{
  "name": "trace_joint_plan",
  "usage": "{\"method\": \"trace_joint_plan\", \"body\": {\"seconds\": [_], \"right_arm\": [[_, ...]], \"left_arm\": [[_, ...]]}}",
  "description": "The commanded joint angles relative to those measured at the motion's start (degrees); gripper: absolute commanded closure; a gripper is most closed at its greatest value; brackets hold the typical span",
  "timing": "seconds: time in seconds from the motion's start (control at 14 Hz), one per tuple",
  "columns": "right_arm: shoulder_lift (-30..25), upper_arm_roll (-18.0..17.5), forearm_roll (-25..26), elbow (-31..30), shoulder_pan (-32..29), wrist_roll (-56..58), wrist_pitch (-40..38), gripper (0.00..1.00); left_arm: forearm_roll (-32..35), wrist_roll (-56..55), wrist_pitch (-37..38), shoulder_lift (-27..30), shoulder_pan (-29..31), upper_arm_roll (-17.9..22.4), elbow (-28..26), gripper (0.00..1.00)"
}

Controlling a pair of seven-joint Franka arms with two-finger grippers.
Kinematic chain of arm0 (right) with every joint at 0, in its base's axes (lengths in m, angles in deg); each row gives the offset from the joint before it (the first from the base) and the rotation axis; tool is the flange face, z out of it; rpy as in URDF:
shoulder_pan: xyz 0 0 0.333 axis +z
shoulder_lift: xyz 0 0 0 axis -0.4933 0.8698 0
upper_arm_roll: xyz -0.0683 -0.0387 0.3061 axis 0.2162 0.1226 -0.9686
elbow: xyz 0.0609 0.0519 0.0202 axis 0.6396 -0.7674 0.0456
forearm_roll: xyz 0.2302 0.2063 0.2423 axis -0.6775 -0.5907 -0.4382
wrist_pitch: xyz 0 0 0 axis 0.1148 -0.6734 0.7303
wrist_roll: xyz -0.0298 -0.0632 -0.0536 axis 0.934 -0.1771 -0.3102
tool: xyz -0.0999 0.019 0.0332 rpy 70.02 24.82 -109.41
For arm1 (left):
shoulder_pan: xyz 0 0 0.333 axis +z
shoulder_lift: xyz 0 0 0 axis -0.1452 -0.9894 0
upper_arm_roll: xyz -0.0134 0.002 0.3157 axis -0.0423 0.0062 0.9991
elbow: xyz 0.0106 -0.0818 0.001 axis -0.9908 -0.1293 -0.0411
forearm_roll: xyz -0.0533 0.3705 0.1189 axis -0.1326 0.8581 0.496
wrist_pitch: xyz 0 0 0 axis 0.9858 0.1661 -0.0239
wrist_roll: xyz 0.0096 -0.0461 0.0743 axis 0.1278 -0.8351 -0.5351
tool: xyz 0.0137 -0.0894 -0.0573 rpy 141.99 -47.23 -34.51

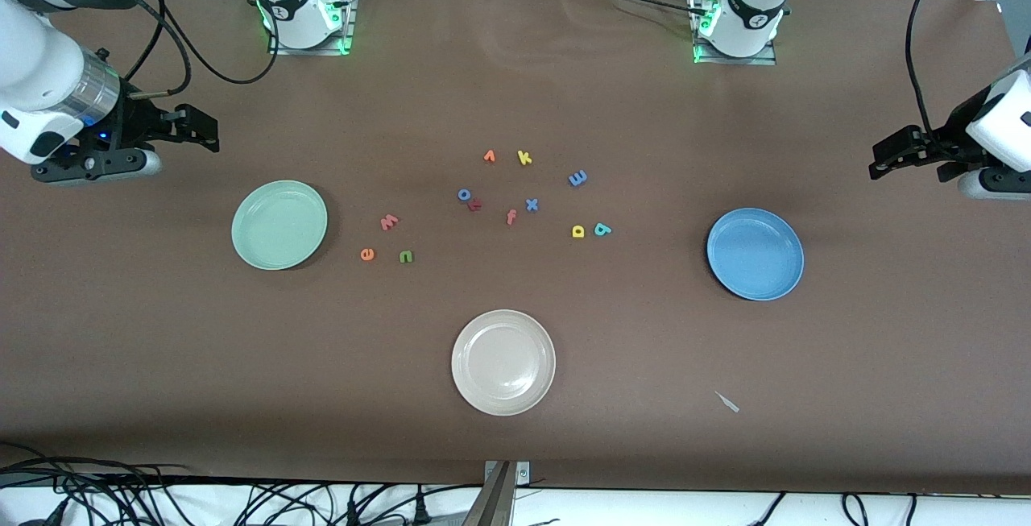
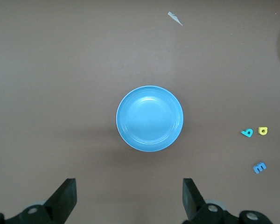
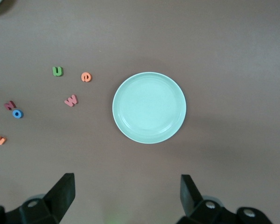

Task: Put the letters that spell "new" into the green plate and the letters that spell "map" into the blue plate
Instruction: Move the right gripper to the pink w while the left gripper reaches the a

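Left gripper over table near blue plate, jaws wide, empty. Right gripper near green plate, likewise wide, empty.

Even, diffuse overhead light fills all three views, and the brown counter looks matte and free of glare. Soft, short shadows hug the plates' lower edges. Green lamps glow at the top of the front view; focus stays sharp throughout.

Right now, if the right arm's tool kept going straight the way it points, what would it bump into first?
The right tool, open, looks down at the table; straight ahead it would probably meet bare brown table just short of the green plate, though depth is unclear.
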Motion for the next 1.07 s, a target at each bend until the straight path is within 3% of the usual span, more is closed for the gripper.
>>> {"method": "trace_joint_plan", "body": {"seconds": [0.0, 0.36, 0.72, 1.0], "right_arm": [[-1.3, -1.8, -1.5, -3.9, -0.1, -0.7, 3.8, 0.0], [-1.1, -5.6, -1.4, -7.7, -0.1, -5.8, 8.8, 0.0], [-1.0, -9.9, -1.4, -16.0, -0.1, -9.4, 19.5, 0.0], [1.0, -12.6, -1.0, -19.9, 0.0, -12.0, 27.7, 0.0]], "left_arm": [[-1.1, 1.2, -0.7, 0.2, 0.2, 0.0, -0.6, 0.0], [-1.1, 0.9, -1.0, -1.3, 0.0, -0.1, 0.1, 0.0], [-1.3, 0.4, -1.3, -7.5, -2.1, -0.8, 1.6, 0.0], [-1.9, -0.8, -2.4, -11.8, -9.8, -1.0, 2.2, 0.0]]}}
